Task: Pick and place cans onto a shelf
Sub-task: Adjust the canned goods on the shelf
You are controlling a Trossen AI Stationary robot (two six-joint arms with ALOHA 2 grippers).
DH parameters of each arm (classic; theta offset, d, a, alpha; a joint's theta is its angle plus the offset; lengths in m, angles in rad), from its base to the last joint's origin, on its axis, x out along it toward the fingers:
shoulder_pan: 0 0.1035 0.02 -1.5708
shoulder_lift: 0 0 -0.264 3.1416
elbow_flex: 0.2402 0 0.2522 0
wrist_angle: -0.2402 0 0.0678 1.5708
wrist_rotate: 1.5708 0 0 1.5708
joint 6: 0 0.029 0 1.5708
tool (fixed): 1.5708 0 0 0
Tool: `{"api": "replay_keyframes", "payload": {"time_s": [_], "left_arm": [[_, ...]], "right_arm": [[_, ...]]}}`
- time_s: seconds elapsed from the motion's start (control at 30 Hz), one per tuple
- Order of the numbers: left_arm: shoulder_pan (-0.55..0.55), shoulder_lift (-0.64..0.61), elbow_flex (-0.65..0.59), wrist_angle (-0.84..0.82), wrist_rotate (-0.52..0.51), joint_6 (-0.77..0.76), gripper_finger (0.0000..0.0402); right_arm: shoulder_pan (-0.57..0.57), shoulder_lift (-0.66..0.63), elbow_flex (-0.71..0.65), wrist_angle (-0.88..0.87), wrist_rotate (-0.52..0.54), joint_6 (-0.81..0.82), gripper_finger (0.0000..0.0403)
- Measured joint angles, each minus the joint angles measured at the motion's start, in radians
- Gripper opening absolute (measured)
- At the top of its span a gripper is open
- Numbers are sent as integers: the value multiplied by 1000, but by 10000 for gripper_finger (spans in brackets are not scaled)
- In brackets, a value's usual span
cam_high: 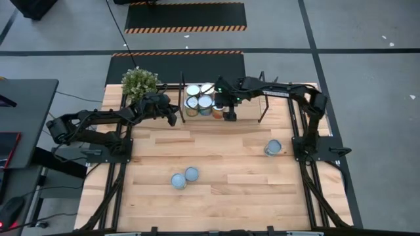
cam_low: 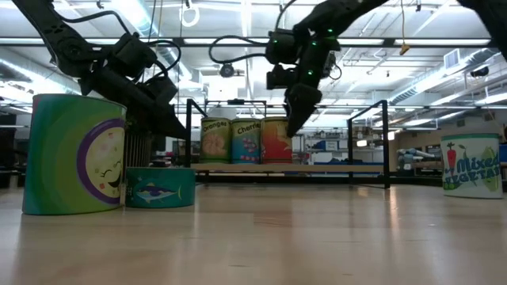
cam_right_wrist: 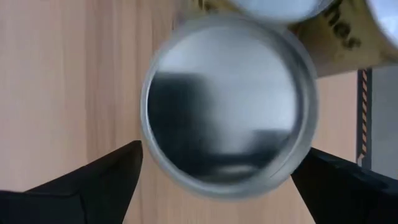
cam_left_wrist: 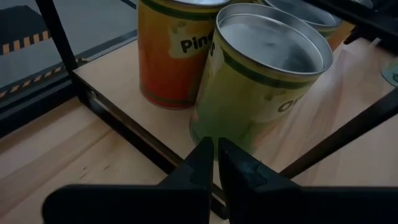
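On the wooden surface (cam_high: 223,167), the left tool (cam_high: 172,115) sits at the shelf's (cam_high: 244,110) left end with its fingers pressed together, holding nothing, just in front of a yellow-green can (cam_left_wrist: 264,81) and an orange can (cam_left_wrist: 171,53) already standing on the board. At centre, five shelved cans (cam_high: 199,99) cluster at the left of the shelf. The right tool (cam_high: 230,116) hangs over them with fingers spread wide either side of a silver-topped can (cam_right_wrist: 227,112) (apparently not gripping it). Three cans remain on the surface: a pair (cam_high: 184,177) near the front and one (cam_high: 273,147) to the right, so the job looks just past halfway. The tins are short cylinders with shiny lids and bright printed labels.
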Motion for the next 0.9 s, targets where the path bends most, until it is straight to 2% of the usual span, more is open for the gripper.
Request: {"api": "replay_keyframes", "payload": {"time_s": [0.3,0.5,0.77,0.9], "left_arm": [[-2,0,0,0,52,0,29],[-2,0,0,0,70,-5,29],[-2,0,0,0,71,-4,29],[-2,0,0,0,71,-4,29]], "right_arm": [[22,122,196,-101,9,14,399],[22,142,202,-94,6,17,390],[22,142,200,-89,8,103,334],[22,141,200,-123,9,139,322]]}}
